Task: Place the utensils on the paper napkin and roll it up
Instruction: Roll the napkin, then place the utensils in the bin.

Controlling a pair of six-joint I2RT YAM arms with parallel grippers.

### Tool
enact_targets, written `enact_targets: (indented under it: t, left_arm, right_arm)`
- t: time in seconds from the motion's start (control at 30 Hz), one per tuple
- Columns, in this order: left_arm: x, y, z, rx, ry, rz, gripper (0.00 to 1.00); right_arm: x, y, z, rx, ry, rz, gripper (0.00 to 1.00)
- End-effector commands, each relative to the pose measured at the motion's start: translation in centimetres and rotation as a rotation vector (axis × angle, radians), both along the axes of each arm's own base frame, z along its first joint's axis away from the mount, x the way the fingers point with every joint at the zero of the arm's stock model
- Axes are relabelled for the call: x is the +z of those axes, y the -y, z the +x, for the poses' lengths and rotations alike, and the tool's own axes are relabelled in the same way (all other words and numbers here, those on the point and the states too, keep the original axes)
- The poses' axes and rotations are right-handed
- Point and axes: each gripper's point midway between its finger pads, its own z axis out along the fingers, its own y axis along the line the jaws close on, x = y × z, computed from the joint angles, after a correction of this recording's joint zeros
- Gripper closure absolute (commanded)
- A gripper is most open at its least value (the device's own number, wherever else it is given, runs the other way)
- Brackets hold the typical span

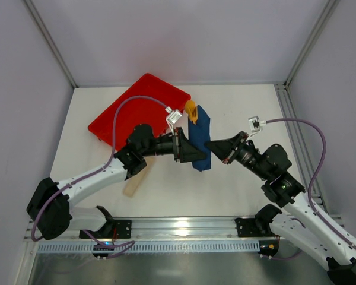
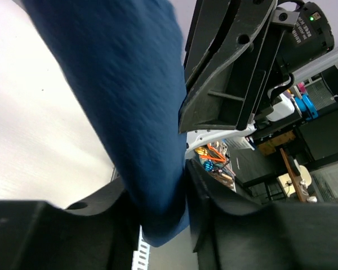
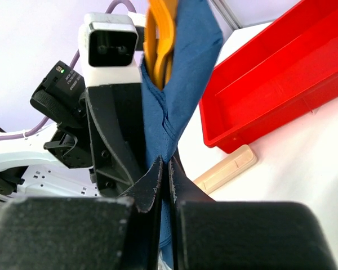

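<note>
In the right gripper (image 3: 164,163), thin navy paper napkin (image 3: 186,73) enfolds slim orange utensils (image 3: 156,39).

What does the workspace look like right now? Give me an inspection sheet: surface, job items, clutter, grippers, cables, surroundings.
Surface: white table, no spills seen.
Job's things: navy-blue paper napkin wrapped around slim orange plastic utensils, whose ends poke out at its far end.
Clutter: red rectangular plastic tray at far left; pale beige flat strip beside the left arm.
Grippers: left gripper opening around the napkin bundle; right gripper shut on the napkin's edge.
Cables: purple cables loop from each wrist, no snag seen.
Surroundings: pale enclosure walls.
</note>
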Motion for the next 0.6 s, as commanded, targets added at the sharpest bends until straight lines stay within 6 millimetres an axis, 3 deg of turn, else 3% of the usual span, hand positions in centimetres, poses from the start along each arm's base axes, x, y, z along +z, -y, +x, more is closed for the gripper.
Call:
enact_targets:
  t: [0.0,0.13,0.3,0.47,0.5,0.57]
  left_arm:
    - [0.6,-0.6,-0.1,0.017,0.035,0.002,0.60]
    - [0.1,-1.2,0.6,0.059,0.035,0.029,0.56]
    - [-1.4,-3.0,2.1,0.174,0.041,0.101,0.42]
    - [-5.0,-5.6,4.2,0.324,-0.032,0.227,0.35]
    - [-5.9,-6.3,4.5,0.356,-0.046,0.255,0.35]
    - [-7.1,-7.4,5.4,0.429,-0.062,0.300,0.35]
  right_arm:
    - [3.4,0.0,0.0,0.025,0.083,0.063,0.96]
    - [3.9,-0.5,0.5,0.068,0.068,0.087,0.96]
    - [4.2,-1.2,2.3,0.084,0.060,0.073,0.96]
    - [5.0,-2.3,4.4,0.112,0.045,0.087,0.96]
    - [4.3,-2.9,5.5,0.111,0.020,0.075,0.96]
    - [5.5,-3.5,6.3,0.124,0.040,0.088,0.96]
